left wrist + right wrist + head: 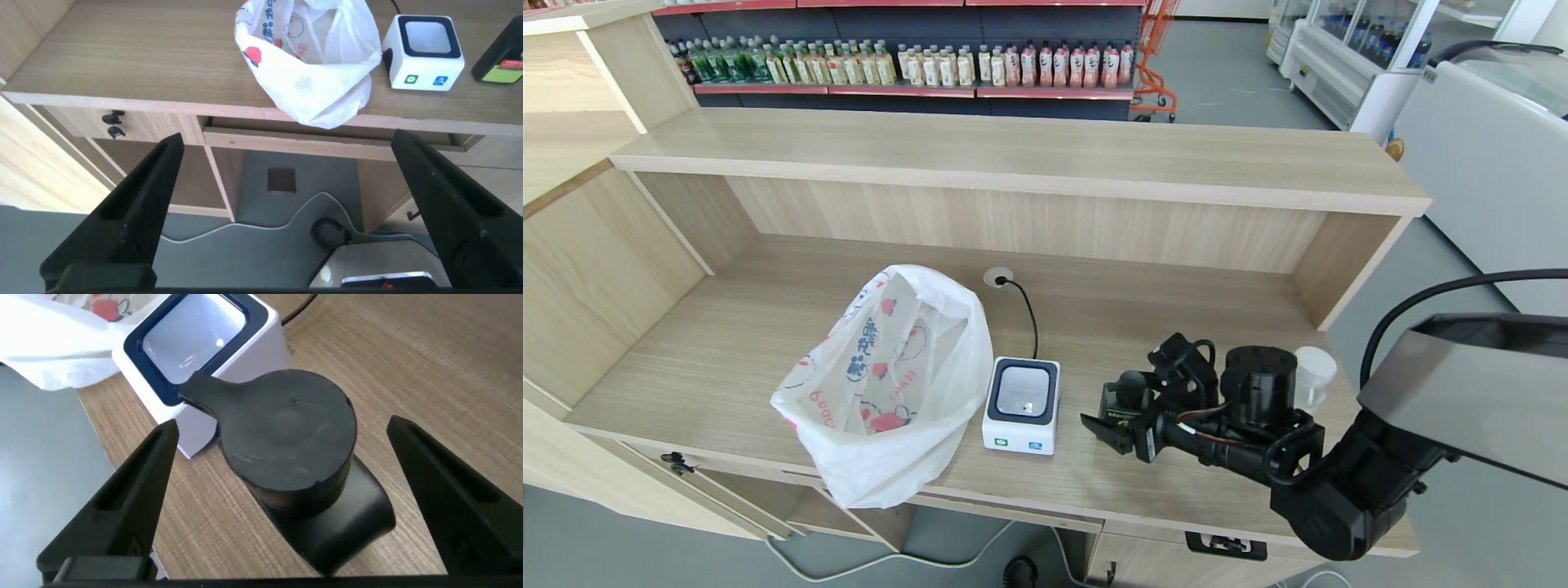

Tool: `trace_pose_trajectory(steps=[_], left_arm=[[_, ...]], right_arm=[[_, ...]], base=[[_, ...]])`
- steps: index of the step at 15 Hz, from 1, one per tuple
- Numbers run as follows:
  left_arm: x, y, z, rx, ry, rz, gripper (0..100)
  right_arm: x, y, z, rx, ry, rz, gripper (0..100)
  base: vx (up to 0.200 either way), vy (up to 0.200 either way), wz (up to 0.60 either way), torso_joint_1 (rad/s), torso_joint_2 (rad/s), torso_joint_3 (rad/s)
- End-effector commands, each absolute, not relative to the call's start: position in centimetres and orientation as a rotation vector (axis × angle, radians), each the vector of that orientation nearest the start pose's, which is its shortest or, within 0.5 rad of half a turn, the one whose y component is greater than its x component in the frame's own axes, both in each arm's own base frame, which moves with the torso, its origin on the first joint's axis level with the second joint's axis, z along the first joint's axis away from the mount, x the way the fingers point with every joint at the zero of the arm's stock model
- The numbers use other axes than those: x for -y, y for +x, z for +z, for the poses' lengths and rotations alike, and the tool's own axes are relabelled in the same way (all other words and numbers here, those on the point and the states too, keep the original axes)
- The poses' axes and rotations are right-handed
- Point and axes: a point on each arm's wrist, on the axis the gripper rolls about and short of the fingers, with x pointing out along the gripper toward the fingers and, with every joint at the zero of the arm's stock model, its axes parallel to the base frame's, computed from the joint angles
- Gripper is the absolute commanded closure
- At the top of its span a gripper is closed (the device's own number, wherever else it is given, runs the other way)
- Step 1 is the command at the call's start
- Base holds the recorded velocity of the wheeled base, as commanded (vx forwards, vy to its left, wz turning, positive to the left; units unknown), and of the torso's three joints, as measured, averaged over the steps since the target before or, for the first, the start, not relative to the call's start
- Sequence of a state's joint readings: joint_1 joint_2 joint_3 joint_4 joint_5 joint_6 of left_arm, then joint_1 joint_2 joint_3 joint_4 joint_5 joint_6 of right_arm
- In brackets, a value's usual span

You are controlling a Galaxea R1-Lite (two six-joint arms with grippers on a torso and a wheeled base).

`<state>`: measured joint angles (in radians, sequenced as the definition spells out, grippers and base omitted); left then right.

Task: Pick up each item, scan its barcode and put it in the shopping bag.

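A black round-lidded container with a green label [1117, 405] stands on the wooden counter [768, 327], just right of the white barcode scanner [1023, 404]. My right gripper [1125, 420] is open around it, one finger on each side of the lid [294, 457], neither touching; the right gripper [283, 429] is level with the container. The white printed shopping bag [890, 384] stands open left of the scanner, overhanging the front edge. My left gripper [288, 147] is open and empty, raised in front of the counter.
A white-capped container [1315, 374] stands at the counter's right end behind my right arm. The scanner's black cable [1025, 314] runs back to a grommet. A raised shelf and side walls enclose the counter. Drawers [286, 139] sit under the front edge.
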<state>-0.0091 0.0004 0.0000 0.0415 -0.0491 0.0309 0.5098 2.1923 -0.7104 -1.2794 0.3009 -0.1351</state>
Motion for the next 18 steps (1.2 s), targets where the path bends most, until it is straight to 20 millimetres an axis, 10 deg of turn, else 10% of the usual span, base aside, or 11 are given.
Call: trace_pose_trajectory(steps=[1,5,6,12,18], left_arm=[[0.1,-2.3,7.1,-0.042,0.03,-0.059,0],[0.1,-2.3,7.1,-0.042,0.03,-0.059,0],[0.1,-2.3,7.1,-0.042,0.03,-0.059,0],[0.1,-2.3,7.1,-0.042,0.03,-0.059,0],[0.1,-2.3,7.1,-0.042,0.03,-0.059,0]], right_arm=[[-18.7,31.8,4.9,-0.163,-0.153,0.825,0],[-19.1,32.7,4.4,-0.158,-0.161,0.826,0],[-19.3,32.9,4.1,-0.157,-0.17,0.827,100],[-19.0,32.5,4.8,-0.146,-0.167,0.82,100],[-16.7,29.1,11.7,-0.065,-0.078,0.797,100]], base=[[0.0,0.0,0.0,0.0,0.0,0.0],[0.0,0.0,0.0,0.0,0.0,0.0],[0.0,0.0,0.0,0.0,0.0,0.0],[0.0,0.0,0.0,0.0,0.0,0.0],[0.0,0.0,0.0,0.0,0.0,0.0]])
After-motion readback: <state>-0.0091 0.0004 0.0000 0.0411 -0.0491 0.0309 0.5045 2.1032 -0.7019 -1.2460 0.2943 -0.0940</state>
